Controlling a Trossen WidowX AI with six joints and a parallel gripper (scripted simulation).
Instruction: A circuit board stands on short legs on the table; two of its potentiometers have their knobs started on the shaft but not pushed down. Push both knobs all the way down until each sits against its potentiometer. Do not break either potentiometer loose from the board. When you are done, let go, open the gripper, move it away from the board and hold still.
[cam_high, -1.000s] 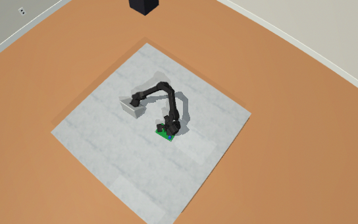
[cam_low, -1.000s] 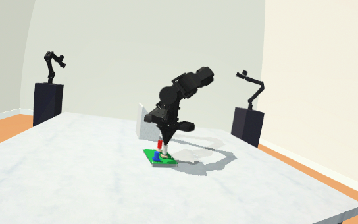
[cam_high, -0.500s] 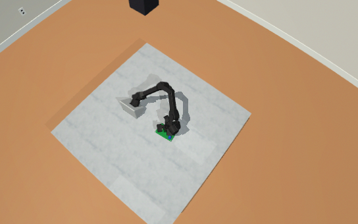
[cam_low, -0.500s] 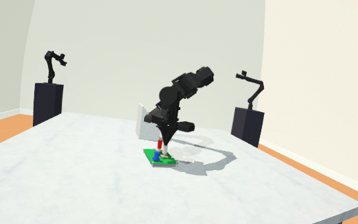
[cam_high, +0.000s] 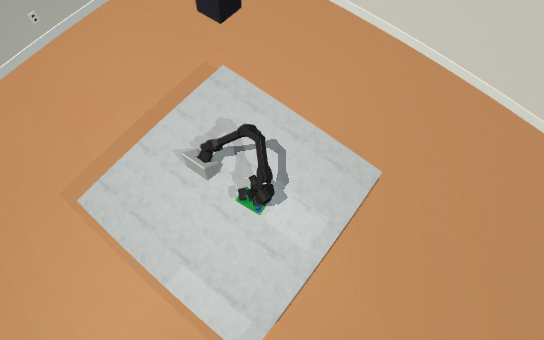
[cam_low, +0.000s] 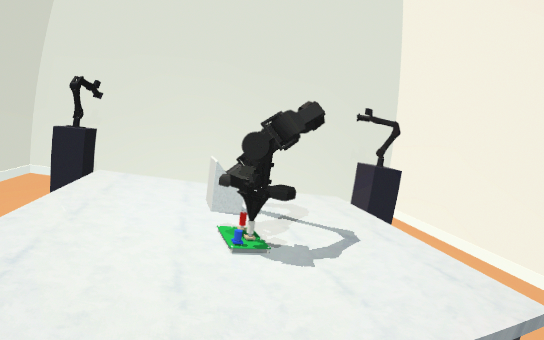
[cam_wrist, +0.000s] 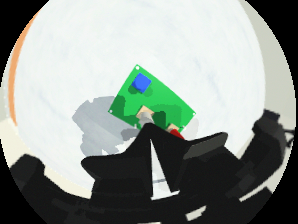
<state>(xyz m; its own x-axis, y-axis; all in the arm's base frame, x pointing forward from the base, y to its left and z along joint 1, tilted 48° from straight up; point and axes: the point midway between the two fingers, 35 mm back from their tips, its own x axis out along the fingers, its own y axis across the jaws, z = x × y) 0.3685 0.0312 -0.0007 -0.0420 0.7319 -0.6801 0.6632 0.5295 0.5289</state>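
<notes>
Over the green board, tool closed empty, tip on white knob.

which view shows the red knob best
The exterior view: the red knob stands upright above the board, beside the shut claw. The wrist view shows only a red sliver at the claw's edge. From the top, the arm hides it.
</notes>
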